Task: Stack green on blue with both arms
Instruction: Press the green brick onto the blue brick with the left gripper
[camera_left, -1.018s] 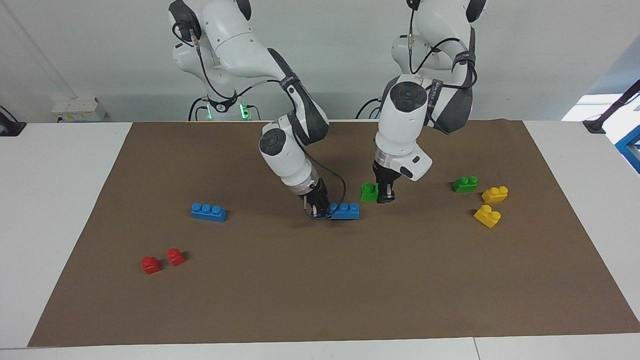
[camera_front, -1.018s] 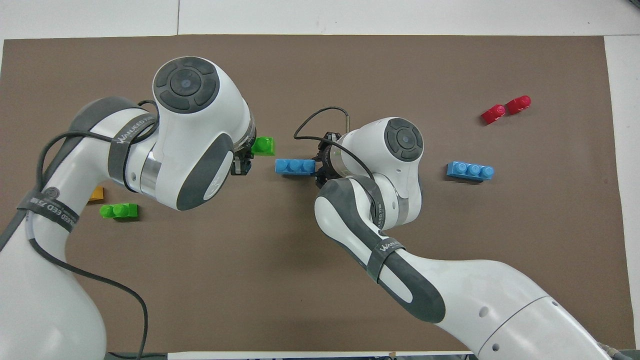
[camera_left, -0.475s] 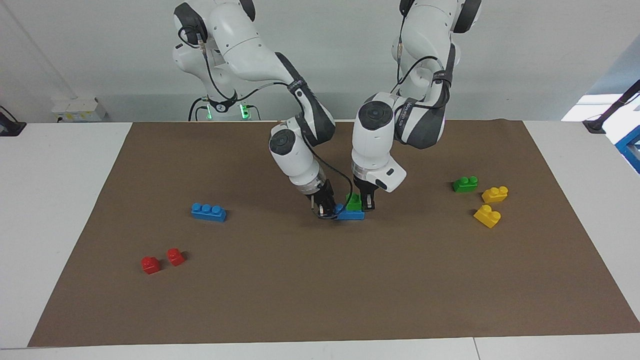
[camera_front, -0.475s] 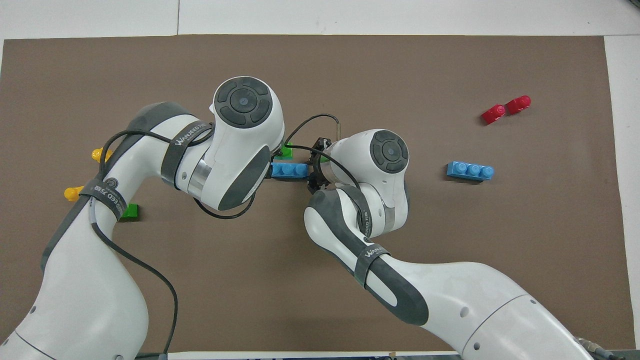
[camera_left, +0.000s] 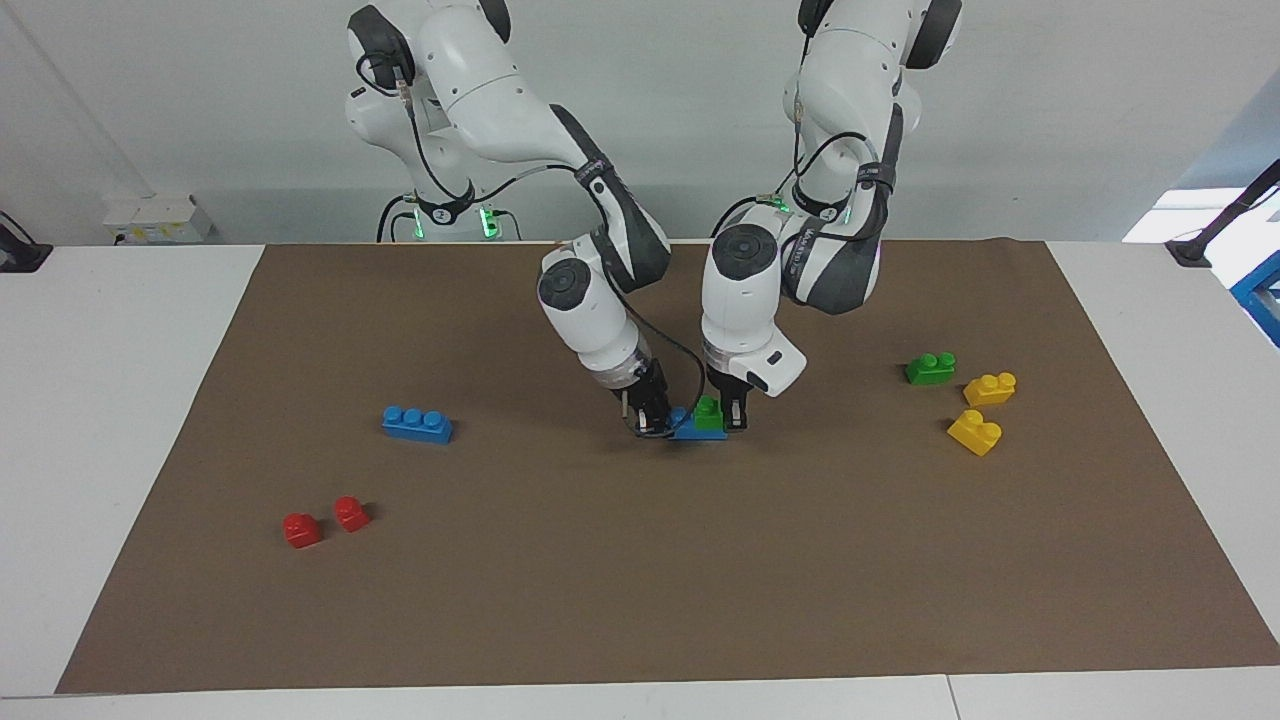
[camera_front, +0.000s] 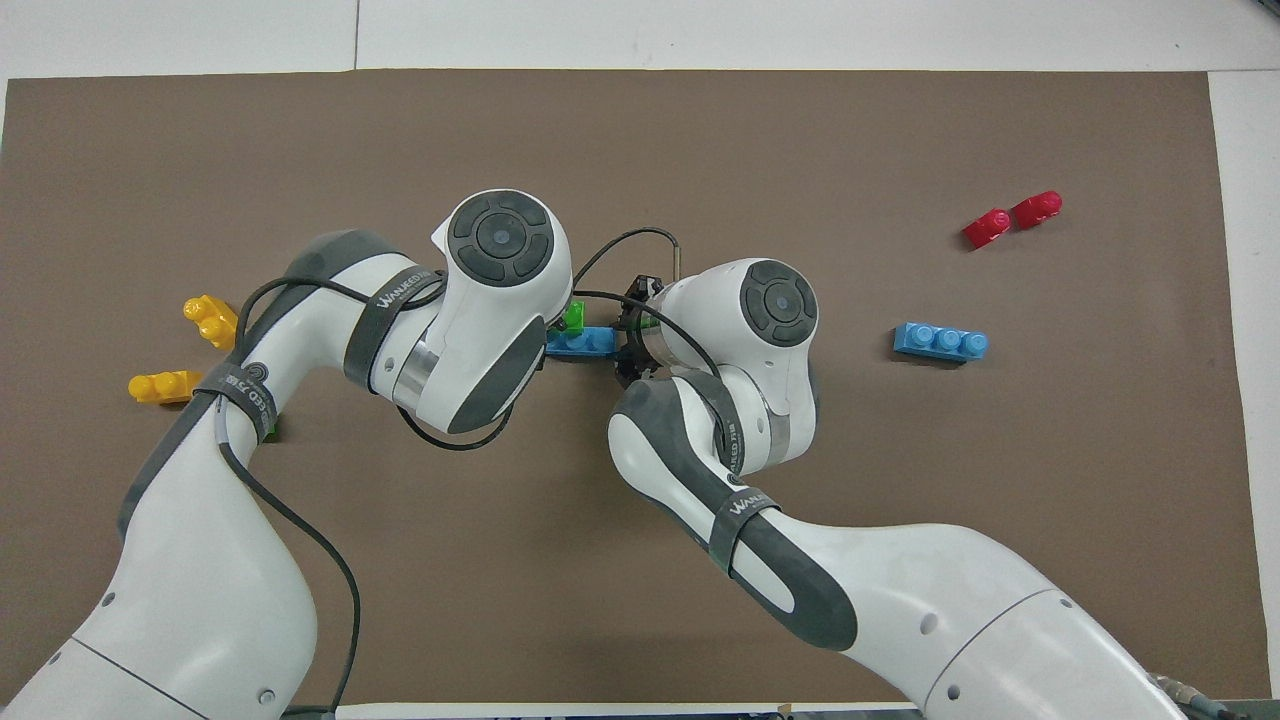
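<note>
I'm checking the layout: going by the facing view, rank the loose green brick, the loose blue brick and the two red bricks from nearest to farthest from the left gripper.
From the left gripper:
1. Loose green brick, toward the left arm's end.
2. Loose blue brick, toward the right arm's end.
3. Red bricks, also toward the right arm's end, farther from the robots.

a mat (camera_left: 640, 580) covered the middle of the bench (camera_left: 110, 400). at the mat's centre lay the middle three-stud brick (camera_left: 700, 433), and the upper two-stud brick (camera_left: 709, 412) was held just above it, over the end toward the left arm. the left tool (camera_left: 722, 412) clasped that upper brick from above; the right tool (camera_left: 648, 418) clasped the lower brick's end toward the right arm. toward the right arm's end lay the spare three-stud brick (camera_left: 417, 424), and farther from the robots two single-stud bricks (camera_left: 301, 529) (camera_left: 351, 513) lay side by side. toward the left arm's end lay a lone two-stud brick (camera_left: 930, 368), with a second (camera_left: 990, 388) just beside it and a third (camera_left: 974, 432) farther from the robots.
</note>
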